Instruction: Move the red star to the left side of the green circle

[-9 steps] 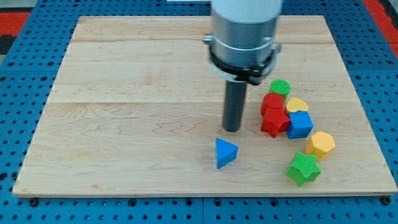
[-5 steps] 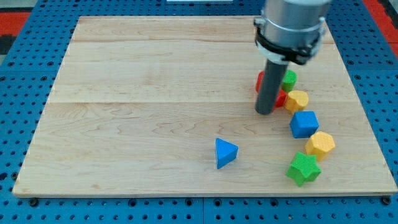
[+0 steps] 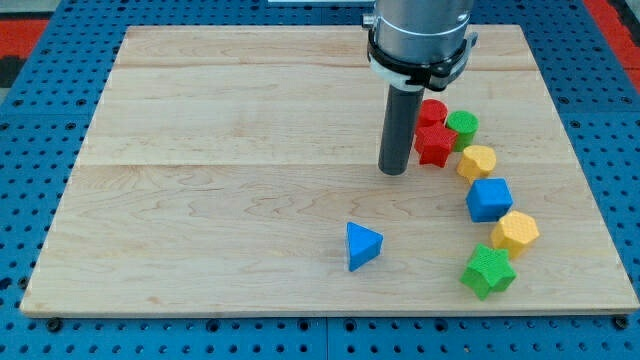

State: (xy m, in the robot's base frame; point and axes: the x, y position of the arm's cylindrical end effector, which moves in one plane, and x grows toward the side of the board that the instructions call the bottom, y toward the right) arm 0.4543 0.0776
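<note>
Right now the red star (image 3: 434,144) sits in the upper right part of the frame, touching the left side of the green circle (image 3: 462,125), which lies just up and to the right of it. A second red block (image 3: 432,111), shape unclear from my feed, sits directly above the star and against it, partly hidden behind the rod. My tip (image 3: 394,171) rests on the counter (image 3: 220,170) just left of the star, a little lower in the frame, and I cannot tell whether it touches. I have no pincer on this rig, only the straight rod, so nothing is held. Below and right of the circle a yellow block (image 3: 477,161) lies close to the star's right. Under it comes a blue cube (image 3: 489,199), then a yellow hexagon (image 3: 515,232), then a green star (image 3: 488,271) near the lower right. A blue triangle (image 3: 362,245) sits alone, well apart, at lower centre.
</note>
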